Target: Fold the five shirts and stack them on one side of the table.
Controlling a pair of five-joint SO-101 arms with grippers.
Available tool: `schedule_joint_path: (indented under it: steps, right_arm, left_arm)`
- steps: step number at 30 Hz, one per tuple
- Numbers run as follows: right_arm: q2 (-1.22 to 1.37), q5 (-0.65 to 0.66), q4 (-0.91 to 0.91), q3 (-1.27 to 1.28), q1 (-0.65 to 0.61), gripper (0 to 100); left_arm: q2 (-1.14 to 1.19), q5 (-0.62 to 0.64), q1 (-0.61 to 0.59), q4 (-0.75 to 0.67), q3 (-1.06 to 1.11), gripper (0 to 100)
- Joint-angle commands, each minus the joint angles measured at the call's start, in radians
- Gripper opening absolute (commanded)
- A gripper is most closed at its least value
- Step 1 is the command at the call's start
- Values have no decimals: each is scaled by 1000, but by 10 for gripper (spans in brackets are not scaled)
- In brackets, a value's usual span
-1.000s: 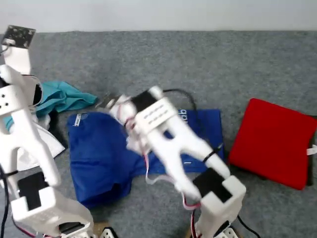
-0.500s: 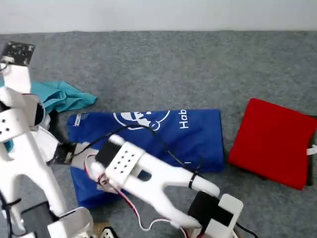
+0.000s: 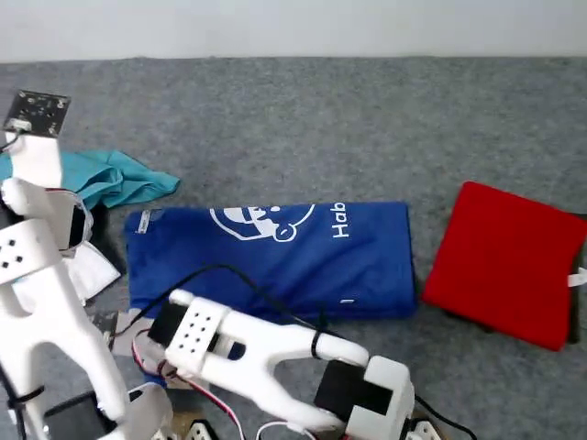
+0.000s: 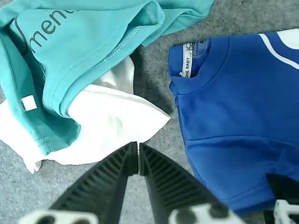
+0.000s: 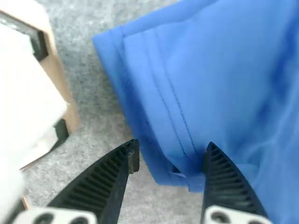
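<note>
A blue shirt (image 3: 303, 257) with a white print lies flat in a wide strip at the table's middle. My right arm (image 3: 266, 344) stretches across its near edge to the near-left corner. There my right gripper (image 5: 173, 158) is open, its fingers on either side of the blue shirt's (image 5: 210, 79) hemmed corner. My left gripper (image 4: 138, 157) is shut and empty, hovering over a white shirt (image 4: 107, 121) that lies half under a crumpled teal shirt (image 4: 79, 46). The blue shirt's collar (image 4: 196, 56) is beside them. A folded red shirt (image 3: 504, 261) rests at the right.
The teal shirt (image 3: 115, 179) and white shirt (image 3: 92, 266) are heaped at the left by my left arm (image 3: 37, 275). That arm's base (image 5: 28, 93) stands close to the right gripper. Grey carpet (image 3: 367, 128) covers the far half of the table.
My right arm has swung from over the blue shirt's middle to its near-left corner, uncovering the print. The left arm has shifted only slightly.
</note>
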Motion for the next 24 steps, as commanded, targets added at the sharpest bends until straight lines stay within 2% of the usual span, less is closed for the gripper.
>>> schedule_joint_path:
  steps: [1, 9, 14, 16, 20, 24]
  right_arm:
    - [7, -2, -12, -9, -24, 227]
    - [90, 0, -81, -9, -24, 227]
    - [136, -3, -105, -9, -24, 224]
    - [147, 0, -113, -9, -24, 179]
    - [147, 12, -166, -9, -12, 28]
    - [137, 112, -180, -9, 21, 11]
  left_arm:
    - [-55, -3, -3, 20, 5, 14]
    - [-87, -2, -5, 18, 16, 14]
    - [-87, -2, -69, 20, 16, 14]
    - [-87, -2, -98, 20, 16, 14]
    - [-87, -6, -121, 20, 16, 14]
    - [-87, -6, -118, 20, 15, 14]
